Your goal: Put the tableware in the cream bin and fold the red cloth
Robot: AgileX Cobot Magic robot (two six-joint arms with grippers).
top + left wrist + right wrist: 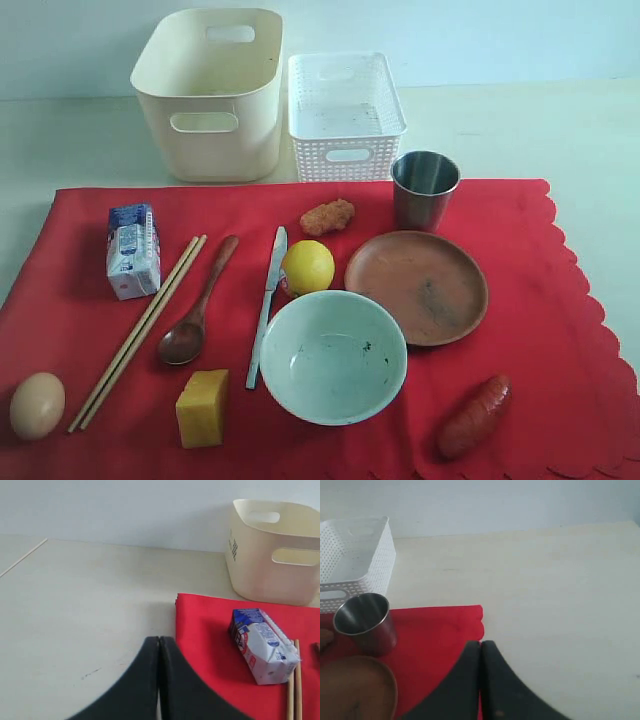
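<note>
The red cloth [560, 300] lies flat on the table. On it rest the pale bowl [333, 357], brown plate [417, 286], steel cup [425, 189], dark wooden spoon [196, 305], chopsticks [140, 328] and table knife [266, 300]. The cream bin [212, 95] stands behind the cloth, empty as far as shows. Neither gripper appears in the exterior view. My left gripper [159, 641] is shut and empty, over the table beside the cloth's [210, 645] left edge. My right gripper [480, 644] is shut and empty, raised high, well short of the cloth's [440, 635] far right corner.
A white lattice basket [344, 115] stands right of the cream bin. Food lies among the tableware: milk carton [133, 250], egg [37, 405], cheese [203, 408], lemon [308, 266], a fried piece [327, 216] and sausage [474, 416].
</note>
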